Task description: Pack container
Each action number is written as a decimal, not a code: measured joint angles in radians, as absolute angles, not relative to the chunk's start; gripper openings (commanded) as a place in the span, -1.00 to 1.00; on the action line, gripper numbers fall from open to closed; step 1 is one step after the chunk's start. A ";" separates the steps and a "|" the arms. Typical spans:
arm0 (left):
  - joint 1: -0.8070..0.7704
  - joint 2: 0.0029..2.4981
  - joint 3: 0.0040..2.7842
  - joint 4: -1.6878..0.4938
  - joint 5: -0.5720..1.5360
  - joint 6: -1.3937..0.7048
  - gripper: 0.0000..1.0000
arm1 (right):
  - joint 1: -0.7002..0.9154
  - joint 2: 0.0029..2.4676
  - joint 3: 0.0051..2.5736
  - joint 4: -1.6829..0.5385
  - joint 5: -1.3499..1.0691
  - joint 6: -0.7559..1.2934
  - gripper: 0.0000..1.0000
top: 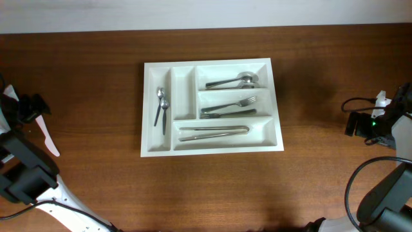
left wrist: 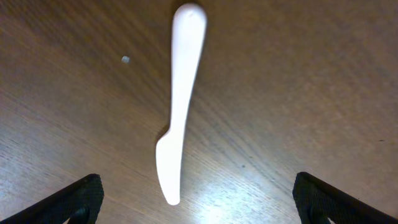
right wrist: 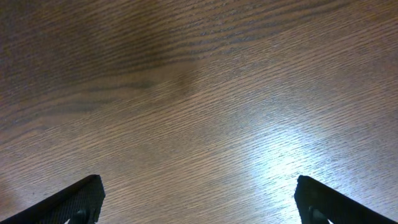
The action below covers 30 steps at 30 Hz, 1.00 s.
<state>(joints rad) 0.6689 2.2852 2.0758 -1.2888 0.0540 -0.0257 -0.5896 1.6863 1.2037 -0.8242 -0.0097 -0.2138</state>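
Observation:
The container, a white cutlery tray point(top: 183, 93), lies mid-table in the overhead view. Its left narrow compartment holds two small metal spoons point(top: 161, 106); the second narrow one is empty. The long compartments hold larger spoons point(top: 233, 82), forks point(top: 229, 107) and long metal pieces point(top: 214, 132). A white plastic knife point(top: 48, 136) lies on the table at far left. In the left wrist view the knife point(left wrist: 180, 106) is just ahead of my open, empty left gripper point(left wrist: 199, 202). My right gripper point(right wrist: 199, 202) is open over bare wood at far right.
The wooden table point(top: 90, 187) surrounds the tray. My left arm point(top: 26, 171) stands at the left edge, and my right arm point(top: 386, 187) with its cables stands at the right edge. A tiny white speck point(left wrist: 125, 60) lies near the knife.

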 measured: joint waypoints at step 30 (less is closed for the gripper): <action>0.620 2.285 1.985 -1.236 -0.060 -0.023 0.82 | -0.590 1.686 1.204 -0.824 -0.010 -0.213 0.97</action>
